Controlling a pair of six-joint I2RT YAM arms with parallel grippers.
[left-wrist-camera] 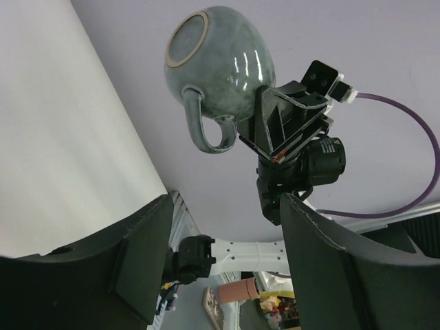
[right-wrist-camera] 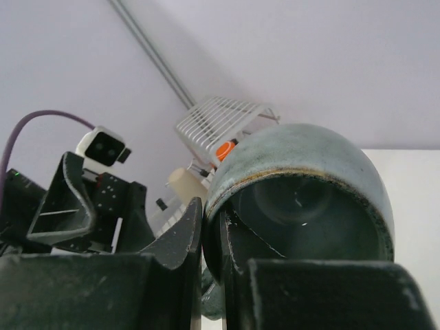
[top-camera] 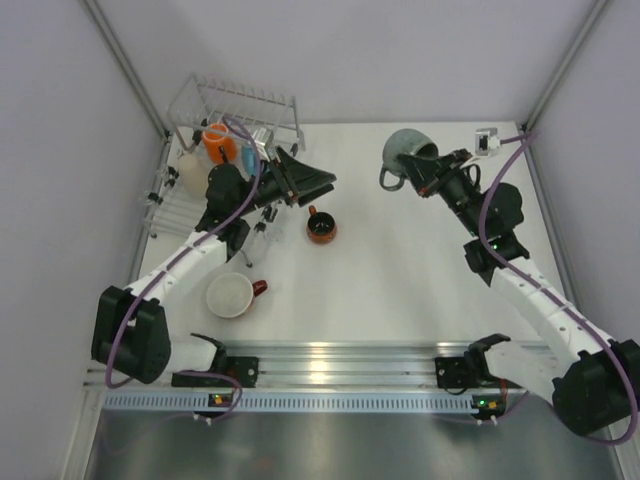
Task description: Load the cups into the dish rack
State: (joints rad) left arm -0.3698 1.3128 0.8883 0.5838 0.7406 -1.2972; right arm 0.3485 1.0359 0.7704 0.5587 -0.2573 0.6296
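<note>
1. The light blue mug (top-camera: pixel 405 150) is hanging above the far right part of the table (top-camera: pixel 400 270), touching nothing below it. It is lying tipped on its side: its mouth is facing the right arm, its base is pointing away toward the left side, and its handle is pointing toward the near side.
2. The right gripper (top-camera: pixel 428 168) is pinching the mug's rim, one finger inside the mouth and one outside, as the right wrist view is showing.
3. The dish rack (top-camera: pixel 250 100) is standing in the far left corner, well apart from the mug, so the mug is needing to travel left along the far edge.
4. The left gripper (top-camera: pixel 315 180) is hovering between mug and rack, just beside the rack, its jaws standing apart with nothing in them and pointing toward the mug.
5. I am judging that the left arm is nearer to the rack, so a handover seems possible.
6. The orange mug (top-camera: pixel 218 142) is already sitting in the rack.
</note>
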